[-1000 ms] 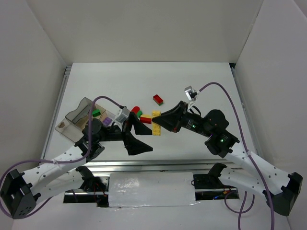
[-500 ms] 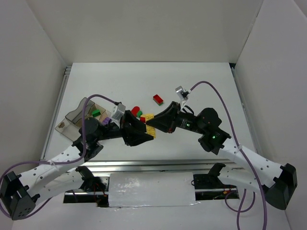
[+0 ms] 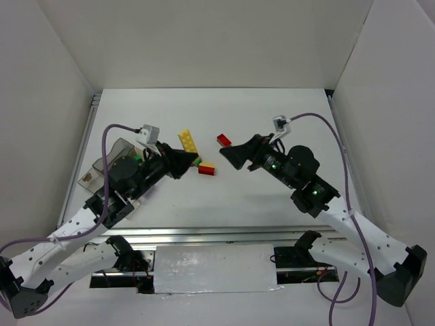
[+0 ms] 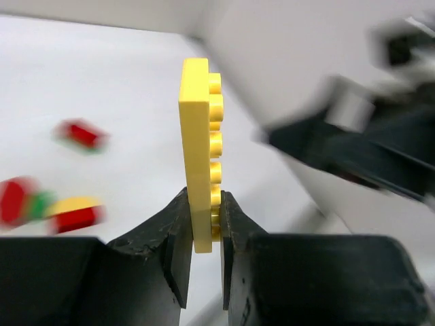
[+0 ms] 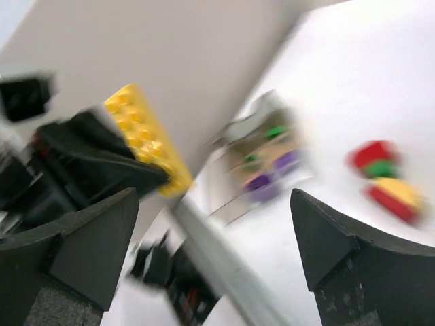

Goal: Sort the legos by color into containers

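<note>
My left gripper is shut on the lower end of a long yellow lego plate, held up off the table. The open right gripper faces it from the right, with nothing between its fingers. The same yellow plate shows blurred in the right wrist view. On the table lie a red lego, a yellow-and-red stack and a red-and-green piece. The clear tray, at far left, holds green and purple legos and is partly hidden by my left arm.
White walls close in the table on three sides. A metal rail runs along the near edge by the arm bases. Purple cables loop over both arms.
The yellow plate passed from my right gripper to my left. The left gripper shut on it and swung back and up to the left, while the right gripper opened and drew away to the right.
</note>
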You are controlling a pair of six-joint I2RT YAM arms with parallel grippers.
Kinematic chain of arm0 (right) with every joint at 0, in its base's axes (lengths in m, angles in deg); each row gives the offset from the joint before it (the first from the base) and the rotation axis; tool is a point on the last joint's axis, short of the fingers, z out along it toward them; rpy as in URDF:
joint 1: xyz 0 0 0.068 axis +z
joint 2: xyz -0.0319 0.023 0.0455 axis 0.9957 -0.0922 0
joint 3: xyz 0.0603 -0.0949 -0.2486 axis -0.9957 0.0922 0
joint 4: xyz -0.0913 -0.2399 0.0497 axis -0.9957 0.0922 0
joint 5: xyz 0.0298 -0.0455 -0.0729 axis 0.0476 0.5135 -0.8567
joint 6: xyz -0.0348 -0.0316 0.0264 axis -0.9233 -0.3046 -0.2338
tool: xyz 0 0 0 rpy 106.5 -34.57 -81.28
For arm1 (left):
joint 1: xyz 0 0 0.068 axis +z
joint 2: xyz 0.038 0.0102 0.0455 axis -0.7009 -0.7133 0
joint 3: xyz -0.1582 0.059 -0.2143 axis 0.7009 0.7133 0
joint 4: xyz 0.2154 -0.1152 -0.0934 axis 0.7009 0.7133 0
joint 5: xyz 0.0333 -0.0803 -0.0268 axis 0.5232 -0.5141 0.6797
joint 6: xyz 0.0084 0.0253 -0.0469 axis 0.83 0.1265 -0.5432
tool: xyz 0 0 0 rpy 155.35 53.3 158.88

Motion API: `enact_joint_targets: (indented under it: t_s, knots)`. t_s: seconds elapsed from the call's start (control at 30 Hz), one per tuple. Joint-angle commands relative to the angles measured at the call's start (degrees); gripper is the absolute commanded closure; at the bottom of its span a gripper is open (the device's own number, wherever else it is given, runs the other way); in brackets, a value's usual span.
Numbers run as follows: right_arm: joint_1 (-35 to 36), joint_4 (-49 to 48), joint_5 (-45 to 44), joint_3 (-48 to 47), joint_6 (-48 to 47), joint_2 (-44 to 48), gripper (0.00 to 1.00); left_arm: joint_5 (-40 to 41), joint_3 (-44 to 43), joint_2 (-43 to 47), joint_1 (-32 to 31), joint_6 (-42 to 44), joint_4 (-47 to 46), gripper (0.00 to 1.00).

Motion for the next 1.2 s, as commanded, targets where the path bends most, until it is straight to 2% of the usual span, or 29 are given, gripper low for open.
enact_joint_targets:
  t_s: [0.0,0.03,0.07,0.13,0.17,0.2,0.27,0.33,0.37,0.4,0.53,0.8,0.9,0.93,1.1,1.17]
  knots:
    - [-4.0,17.0,-22.6,-5.1,2.7,4.7,0.0,38.4,-8.0,-1.5,3.0,-5.5,27.0,1.0]
    - [-4.7,20.5,-26.1,-4.9,4.1,6.2,0.0,43.5,-9.8,-4.9,4.8,-8.6,33.1,1.0]
    - [-5.7,21.2,-26.5,-4.3,4.5,7.9,0.0,49.3,-14.1,-7.4,11.1,-18.1,40.2,1.0]
    - [-5.9,19.8,-24.0,-2.1,4.4,9.0,0.0,45.7,-16.5,-13.8,20.9,-21.6,51.3,1.0]
    - [-5.9,19.3,-22.9,-1.6,4.7,9.1,0.0,41.7,-16.3,-15.5,30.4,-20.0,50.6,1.0]
    - [-5.9,19.0,-21.9,-1.3,4.9,9.1,0.0,33.9,-15.7,-16.8,34.4,-19.2,49.1,1.0]
    - [-5.9,19.4,-19.7,-1.0,4.9,8.4,0.0,30.9,-14.9,-20.6,41.1,-19.5,44.5,1.0]
    - [-6.0,19.8,-18.8,-0.5,5.0,7.7,0.0,28.9,-15.9,-25.9,42.9,-20.2,43.8,1.0]
    - [-5.9,19.6,-17.5,-0.2,5.0,7.6,0.0,28.1,-17.7,-28.2,45.8,-20.8,44.2,1.0]
    - [-5.9,18.9,-16.8,0.4,4.8,7.5,0.0,27.4,-18.6,-32.4,46.5,-21.1,44.2,1.0]
    - [-6.1,17.7,-15.0,2.1,4.5,7.4,0.0,25.1,-20.6,-39.3,48.8,-24.0,43.5,1.0]
    - [-6.0,15.0,-11.8,3.7,2.8,5.5,0.0,26.2,-17.8,-39.8,49.4,-33.1,38.6,0.98]
    - [-6.0,14.4,-11.6,3.9,1.6,4.7,0.0,27.4,-16.1,-37.8,49.5,-36.5,36.9,1.0]
    - [-6.0,14.2,-10.2,4.0,1.3,4.5,0.0,27.3,-13.1,-36.7,49.4,-37.6,35.5,1.0]
    - [-6.0,12.8,-9.1,4.4,0.1,2.6,0.0,28.1,-2.2,-26.5,49.4,-52.3,25.7,1.0]
    - [-6.0,12.4,-7.8,4.6,0.0,1.9,0.0,28.7,1.9,-23.7,49.2,-57.6,18.8,1.0]
